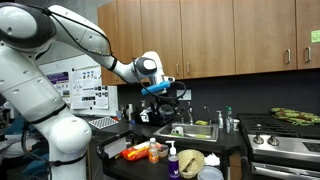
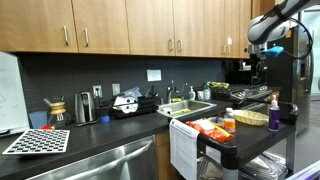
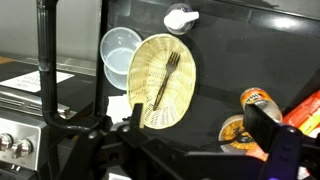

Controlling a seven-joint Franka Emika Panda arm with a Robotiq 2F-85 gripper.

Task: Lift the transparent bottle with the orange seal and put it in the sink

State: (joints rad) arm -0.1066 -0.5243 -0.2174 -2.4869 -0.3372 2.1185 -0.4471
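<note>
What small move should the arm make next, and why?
Probably shift sideways toward the orange-sealed bottle before descending. The gripper hangs high above the cart, and the wrist view centres on the wicker plate, with the bottle off to one side. The fingers look open and empty.

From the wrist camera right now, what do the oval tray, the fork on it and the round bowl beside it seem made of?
The tray looks like woven straw or wicker, matte tan, with fine ribs across it. The fork seems plastic, dark brown with thick tines. The bowl looks smooth and pale: plastic or glazed ceramic, I cannot tell which.
</note>
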